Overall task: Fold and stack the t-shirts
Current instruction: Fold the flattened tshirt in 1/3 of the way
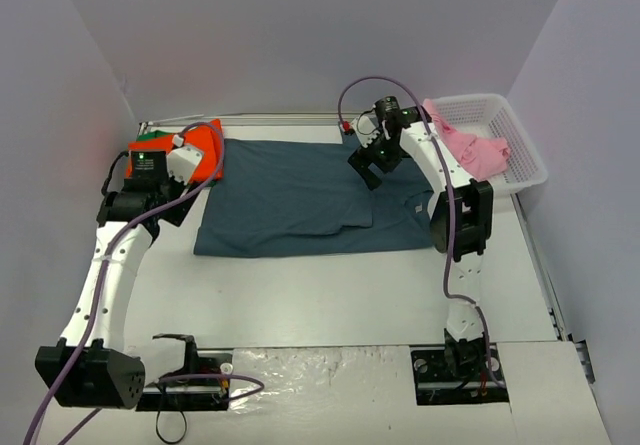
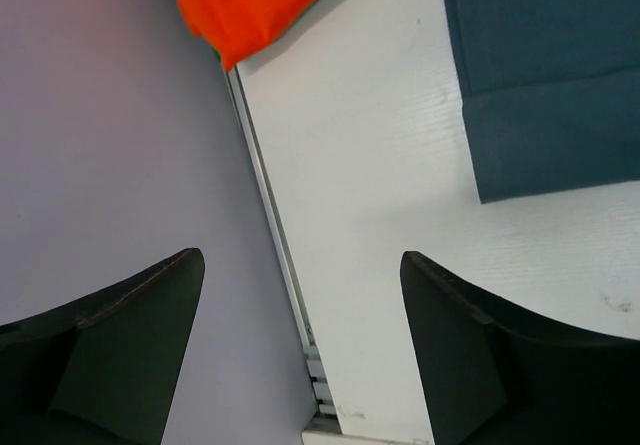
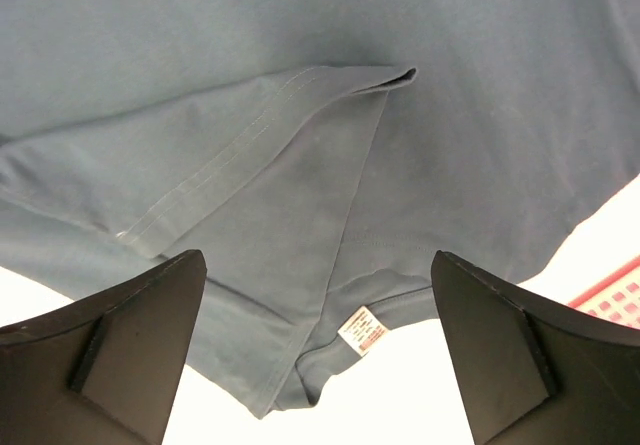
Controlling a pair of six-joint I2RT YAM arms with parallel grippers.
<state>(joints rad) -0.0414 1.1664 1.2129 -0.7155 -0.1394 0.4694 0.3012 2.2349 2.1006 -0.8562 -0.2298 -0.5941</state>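
A dark slate-blue t-shirt (image 1: pixel 300 197) lies spread and partly folded across the middle of the table; in the right wrist view its folded sleeve (image 3: pixel 280 155) and collar label (image 3: pixel 362 329) show. My right gripper (image 1: pixel 372 165) hangs open just above the shirt's right part, nothing between its fingers (image 3: pixel 500 345). An orange-red t-shirt (image 1: pixel 205 145) lies folded at the back left, with a green edge (image 1: pixel 147 136) showing under it. My left gripper (image 1: pixel 185 180) stands open near the shirt's left edge, empty. The left wrist view shows the orange-red t-shirt (image 2: pixel 250 5) and a corner of the blue one (image 2: pixel 550 75).
A white lattice basket (image 1: pixel 515 135) at the back right holds a pink t-shirt (image 1: pixel 470 147). Grey walls close in the left, back and right. The table's left edge rail (image 2: pixel 270 225) runs under my left gripper. Arm bases sit at the near edge.
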